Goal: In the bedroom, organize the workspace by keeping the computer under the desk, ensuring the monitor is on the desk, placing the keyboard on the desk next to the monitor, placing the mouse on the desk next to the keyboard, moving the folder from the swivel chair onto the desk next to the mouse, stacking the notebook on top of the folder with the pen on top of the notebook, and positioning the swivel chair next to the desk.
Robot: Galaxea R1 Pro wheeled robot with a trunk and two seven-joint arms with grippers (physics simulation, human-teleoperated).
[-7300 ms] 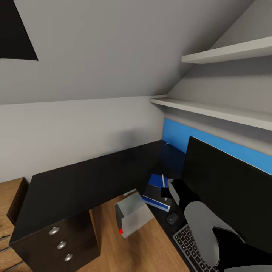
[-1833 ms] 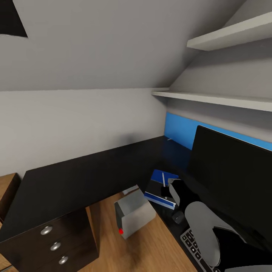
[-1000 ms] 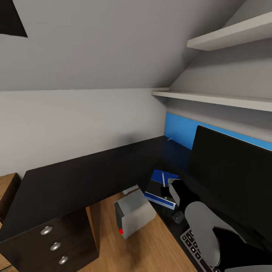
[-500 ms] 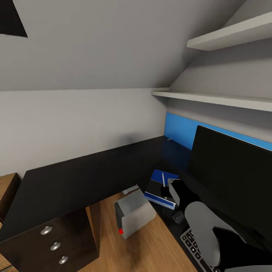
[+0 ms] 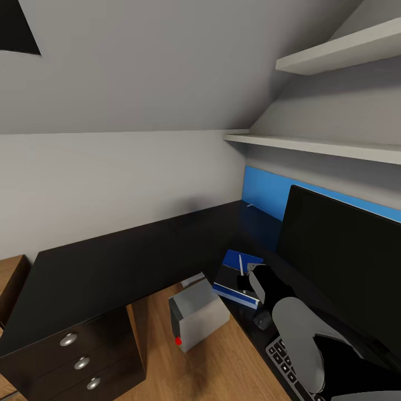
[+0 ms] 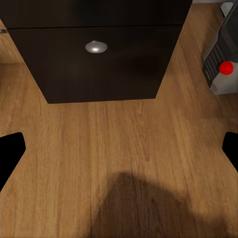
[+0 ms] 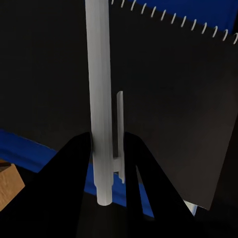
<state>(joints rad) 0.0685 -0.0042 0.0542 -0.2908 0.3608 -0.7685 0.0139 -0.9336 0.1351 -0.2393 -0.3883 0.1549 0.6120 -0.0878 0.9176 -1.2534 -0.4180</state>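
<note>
On the black desk lies the blue folder with the dark grey notebook on top of it. My right gripper hovers over them, shut on the white pen. The right wrist view shows the pen pinched between the black fingers, over the notebook and the folder. I cannot tell whether the pen touches the notebook. The mouse, keyboard and monitor sit on the desk. The computer stands on the floor. My left gripper is open above the floor.
A black drawer unit stands under the desk's left end; in the left wrist view it is beside the computer. A blue back panel and white shelves lie behind the monitor. Wooden floor lies below.
The head camera shifted after the oldest frame. Over the last two seconds nothing has visibly moved; my right gripper still holds the pen over the notebook.
</note>
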